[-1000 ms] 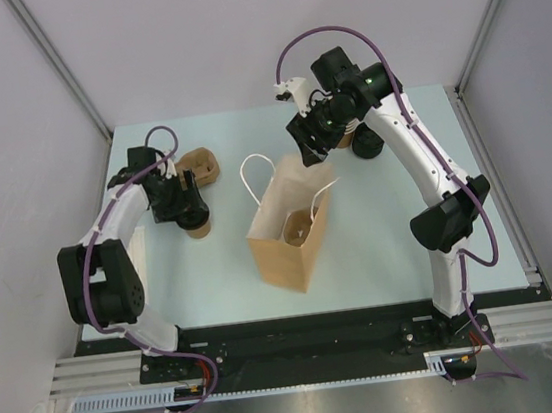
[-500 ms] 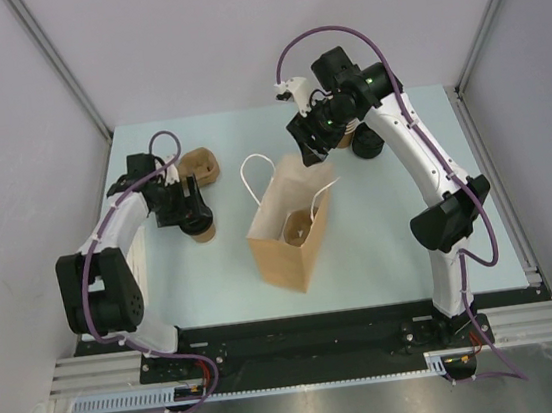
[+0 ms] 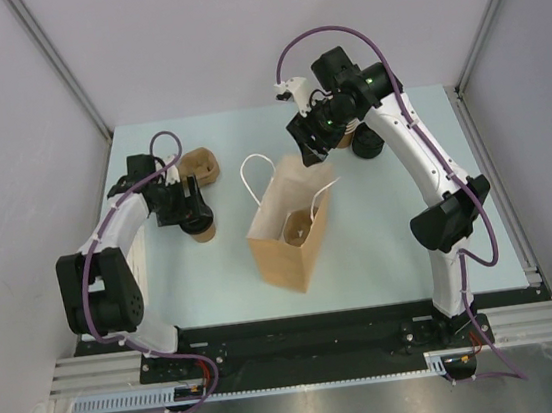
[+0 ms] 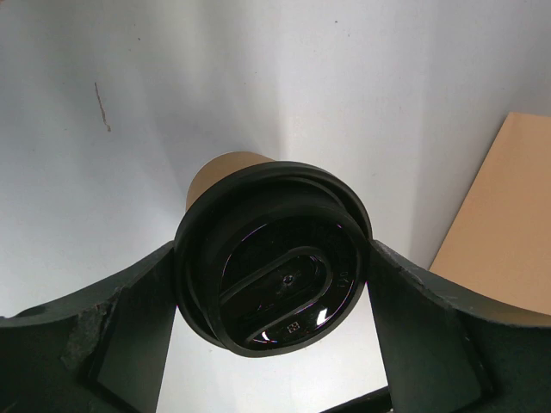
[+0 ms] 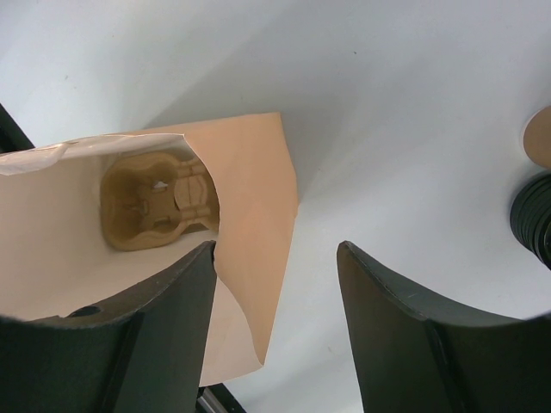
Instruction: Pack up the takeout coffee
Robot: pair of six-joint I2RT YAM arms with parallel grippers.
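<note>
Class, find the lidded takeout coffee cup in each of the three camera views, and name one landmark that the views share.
Top external: the takeout coffee stands left of centre, to the left of the paper bag.
Left wrist: it fills the centre, lid towards the camera; the bag's side shows at the right edge.
Right wrist: not in it; the open bag is at the left.
Shared landmark: the paper bag.
</note>
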